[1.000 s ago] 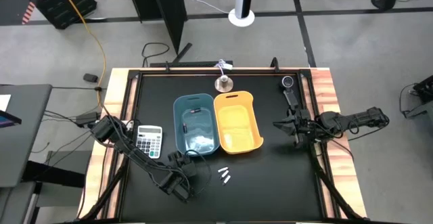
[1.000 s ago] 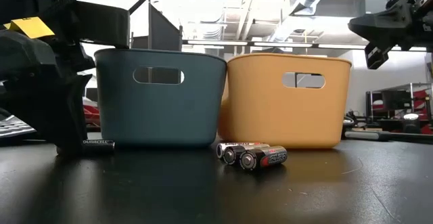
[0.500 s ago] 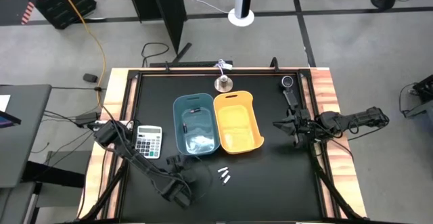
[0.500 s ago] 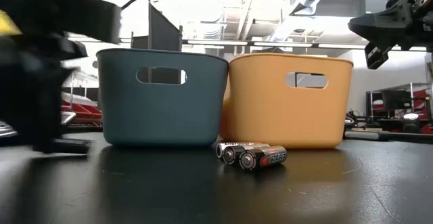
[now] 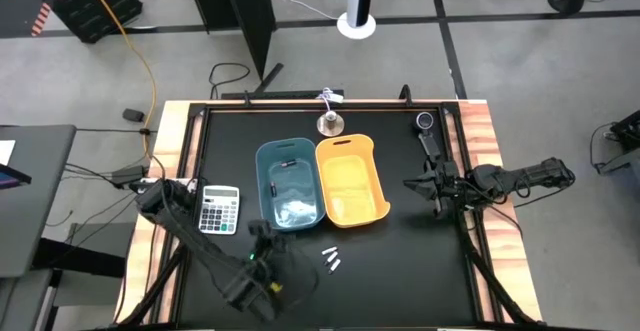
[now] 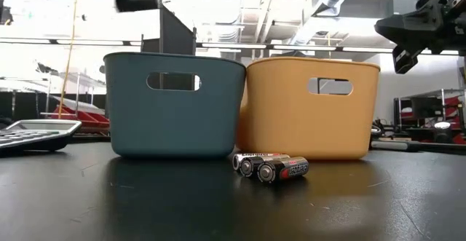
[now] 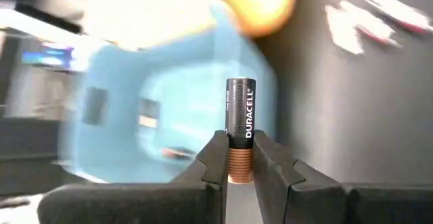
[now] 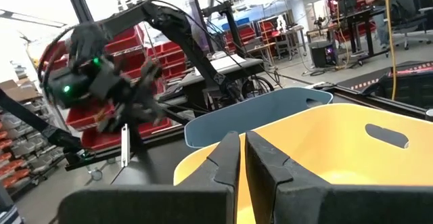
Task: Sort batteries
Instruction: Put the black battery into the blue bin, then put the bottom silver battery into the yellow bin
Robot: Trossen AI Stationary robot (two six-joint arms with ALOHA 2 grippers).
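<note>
Left tool (image 7: 238, 158) is pinching a black-and-copper battery (image 7: 239, 126) by its copper end, lifted off the desk (image 5: 400, 261) near the front of the blue bin (image 5: 288, 182). You are in the carry step: the battery is picked, not yet dropped. In the left wrist view it stands out past the fingertips with the blue bin beyond it, which suggests that bin is the target.

Next move, as a judgement: bring the left tool over the blue bin's opening, then spread the fingers.

Three more batteries (image 6: 271, 166) lie side by side, touching, on the desk in front of the seam between the blue bin and the yellow bin (image 5: 351, 180).

Right tool (image 8: 241, 155) waits near the desk's right edge, fingers pressed nearly together, holding nothing.
</note>
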